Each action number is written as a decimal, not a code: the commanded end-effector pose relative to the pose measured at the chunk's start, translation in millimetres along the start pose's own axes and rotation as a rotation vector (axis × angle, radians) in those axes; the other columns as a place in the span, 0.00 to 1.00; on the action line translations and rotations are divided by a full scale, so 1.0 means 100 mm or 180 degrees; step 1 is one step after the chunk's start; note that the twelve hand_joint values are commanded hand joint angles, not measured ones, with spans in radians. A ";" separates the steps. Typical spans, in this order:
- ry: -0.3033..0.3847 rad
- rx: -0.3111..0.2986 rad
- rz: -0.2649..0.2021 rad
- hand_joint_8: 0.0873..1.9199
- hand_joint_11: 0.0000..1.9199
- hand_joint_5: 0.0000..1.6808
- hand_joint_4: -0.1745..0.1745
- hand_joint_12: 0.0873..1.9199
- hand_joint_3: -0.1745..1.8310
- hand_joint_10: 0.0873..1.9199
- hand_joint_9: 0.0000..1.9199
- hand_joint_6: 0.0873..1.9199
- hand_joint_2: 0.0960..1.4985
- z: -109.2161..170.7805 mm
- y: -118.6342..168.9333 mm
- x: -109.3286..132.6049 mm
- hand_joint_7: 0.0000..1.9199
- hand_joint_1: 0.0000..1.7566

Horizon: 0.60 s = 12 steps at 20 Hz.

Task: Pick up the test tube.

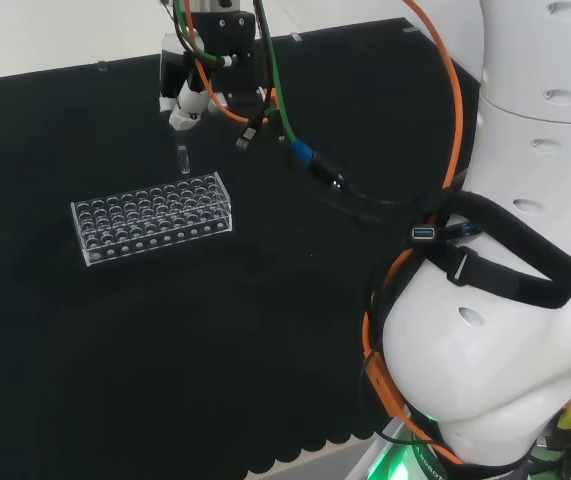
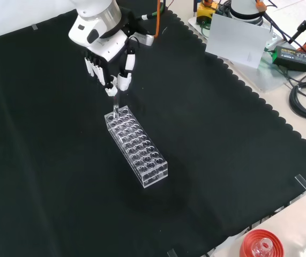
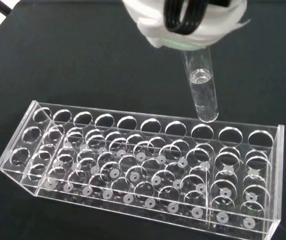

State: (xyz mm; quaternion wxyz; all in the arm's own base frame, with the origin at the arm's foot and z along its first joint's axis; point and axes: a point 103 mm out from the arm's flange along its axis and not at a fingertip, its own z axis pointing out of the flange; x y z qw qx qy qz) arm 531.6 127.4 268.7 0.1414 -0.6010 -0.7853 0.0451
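I see the hand [image 2: 111, 67] pinching the tube [image 3: 202, 89] upright, its tip seemingly just clear above the rack [image 3: 143, 165], near one end.

One test tube [image 3: 203, 90], one clear rack [image 3: 143, 170], one hand [image 2: 110, 67], one black cloth [image 2: 222, 160]

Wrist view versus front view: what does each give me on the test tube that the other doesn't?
Wrist view alone: the test tube holds clear liquid, and its rounded bottom hangs clear above the rack's holes, all of them empty.

Front view alone: the robot hand above one end of the rack, and the rack's place on the black cloth, with a red ribbed stand at the near edge.

Both: the tube held upright by the robot hand, over the clear rack.
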 end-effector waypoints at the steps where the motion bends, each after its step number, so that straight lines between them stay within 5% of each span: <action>1: -0.0057 -0.0052 -0.0034 0.30 0.62 0.76 0.00 0.46 0.00 0.00 0.77 0.15 0.67 -0.14 -0.06 0.02 0.74 0.81; 12: -0.0086 -0.0133 -0.0044 0.30 0.62 0.76 0.00 0.46 0.00 0.00 0.77 0.15 0.67 -0.31 -0.12 0.07 0.74 0.81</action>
